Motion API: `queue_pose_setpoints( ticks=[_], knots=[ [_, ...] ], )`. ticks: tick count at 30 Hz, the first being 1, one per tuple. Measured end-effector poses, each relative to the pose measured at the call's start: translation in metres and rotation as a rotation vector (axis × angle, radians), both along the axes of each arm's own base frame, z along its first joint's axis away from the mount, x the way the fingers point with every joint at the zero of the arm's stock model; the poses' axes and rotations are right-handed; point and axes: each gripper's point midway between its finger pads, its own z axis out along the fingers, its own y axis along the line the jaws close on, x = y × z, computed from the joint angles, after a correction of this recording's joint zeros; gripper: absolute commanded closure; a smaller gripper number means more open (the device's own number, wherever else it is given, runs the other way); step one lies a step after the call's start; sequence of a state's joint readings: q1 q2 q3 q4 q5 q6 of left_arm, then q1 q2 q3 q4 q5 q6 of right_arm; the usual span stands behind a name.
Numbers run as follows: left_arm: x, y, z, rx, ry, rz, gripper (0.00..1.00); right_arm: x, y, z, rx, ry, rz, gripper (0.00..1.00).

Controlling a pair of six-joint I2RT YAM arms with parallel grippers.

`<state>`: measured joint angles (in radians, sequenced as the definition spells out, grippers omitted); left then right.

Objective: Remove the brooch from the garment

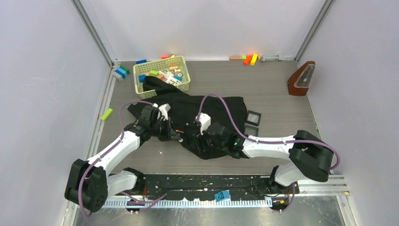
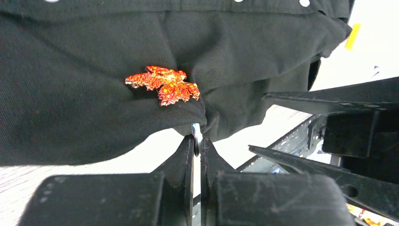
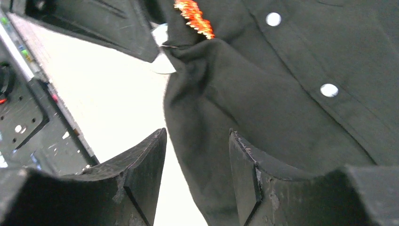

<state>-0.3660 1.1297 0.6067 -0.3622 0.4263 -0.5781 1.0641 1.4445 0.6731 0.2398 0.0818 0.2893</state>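
Garment [image 1: 221, 110] lies crumpled mid-table [image 1: 273, 89], between both arms; brooch [image 2: 163, 84] still pinned on a raised fold at its left part, just above left gripper [image 2: 197, 143]. Left gripper clenched, tips pinching a small silvery piece [image 2: 196, 133] at the fold's edge right under the brooch; right gripper [image 3: 197, 136] released, jaws apart over the garment's near edge, brooch beyond it, white buttons [image 3: 273, 19] to the right.
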Motion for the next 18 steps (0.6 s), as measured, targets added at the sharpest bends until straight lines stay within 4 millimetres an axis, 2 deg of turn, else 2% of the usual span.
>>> queue_pose_setpoints(
  ticks=[5,11,13,18],
  knots=[
    [-0.006,-0.01,0.007,-0.031,-0.026,-0.072,1.0,-0.011,0.007,0.001,0.043,0.022,0.096,0.28],
    [-0.018,-0.029,0.016,-0.066,-0.052,-0.18,1.0,-0.021,0.003,-0.006,0.049,0.036,0.16,0.32],
    [-0.02,-0.032,0.019,-0.079,-0.058,-0.202,1.0,-0.022,0.004,-0.006,0.051,0.033,0.169,0.35],
    [-0.023,-0.035,0.02,-0.092,-0.052,-0.219,1.0,-0.02,0.003,-0.007,0.043,0.025,0.161,0.54]
  ],
)
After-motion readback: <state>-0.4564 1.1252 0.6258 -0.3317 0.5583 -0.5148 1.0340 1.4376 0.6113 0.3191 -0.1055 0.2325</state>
